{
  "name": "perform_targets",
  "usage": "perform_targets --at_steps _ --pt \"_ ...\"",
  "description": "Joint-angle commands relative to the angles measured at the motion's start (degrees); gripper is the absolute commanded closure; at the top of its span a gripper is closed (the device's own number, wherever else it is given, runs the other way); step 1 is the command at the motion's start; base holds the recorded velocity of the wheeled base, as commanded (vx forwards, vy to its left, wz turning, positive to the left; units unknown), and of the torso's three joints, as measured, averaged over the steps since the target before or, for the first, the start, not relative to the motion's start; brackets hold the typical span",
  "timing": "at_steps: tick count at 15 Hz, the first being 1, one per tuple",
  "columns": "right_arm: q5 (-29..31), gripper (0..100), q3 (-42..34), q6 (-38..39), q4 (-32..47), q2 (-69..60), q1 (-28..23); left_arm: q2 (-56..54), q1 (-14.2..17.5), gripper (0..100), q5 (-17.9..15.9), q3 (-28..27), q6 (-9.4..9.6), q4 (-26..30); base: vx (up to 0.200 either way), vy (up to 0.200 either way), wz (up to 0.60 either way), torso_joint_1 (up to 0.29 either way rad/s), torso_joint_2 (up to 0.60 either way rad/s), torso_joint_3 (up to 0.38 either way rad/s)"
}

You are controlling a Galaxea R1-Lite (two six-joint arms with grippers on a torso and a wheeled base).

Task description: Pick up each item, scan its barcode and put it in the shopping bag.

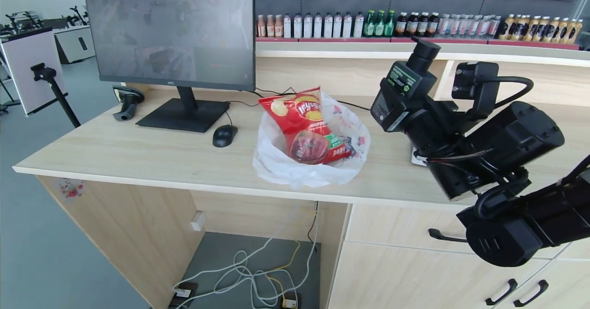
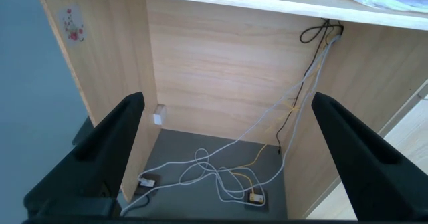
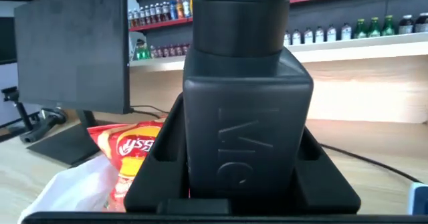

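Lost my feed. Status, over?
Right gripper shut on dark bottle, right of shopping bag. Left gripper open, empty, in front of counter. Chips in bag. Nothing between.

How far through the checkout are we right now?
Done: the chip bag sits in the shopping bag. In hand: the right gripper grips a black bottle above the counter, away from the scanner. Left: bagging it; whether it was scanned I cannot tell. The left gripper hangs open and empty in front of the counter.
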State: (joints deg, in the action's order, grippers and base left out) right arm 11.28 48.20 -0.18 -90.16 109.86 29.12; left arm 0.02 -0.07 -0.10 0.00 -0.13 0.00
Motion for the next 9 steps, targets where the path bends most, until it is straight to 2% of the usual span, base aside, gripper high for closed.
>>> perform_targets --at_steps 1,6,9 --pt "-0.11 100 0.14 0.18 0.16 1.06 1.02 -0.02 -0.01 0 0.01 0.00 -0.04 0.00 0.000 0.000 0.00 0.000 0.00 0.000" --pt "-0.55 100 4.01 1.06 0.16 5.28 0.58 -0.02 -0.01 0 0.01 0.00 -0.04 0.00 0.000 0.000 0.00 0.000 0.00 0.000" --pt "-0.55 100 9.98 0.80 0.16 11.25 0.67 -0.02 -0.01 0 0.01 0.00 -0.04 0.00 0.000 0.000 0.00 0.000 0.00 0.000"
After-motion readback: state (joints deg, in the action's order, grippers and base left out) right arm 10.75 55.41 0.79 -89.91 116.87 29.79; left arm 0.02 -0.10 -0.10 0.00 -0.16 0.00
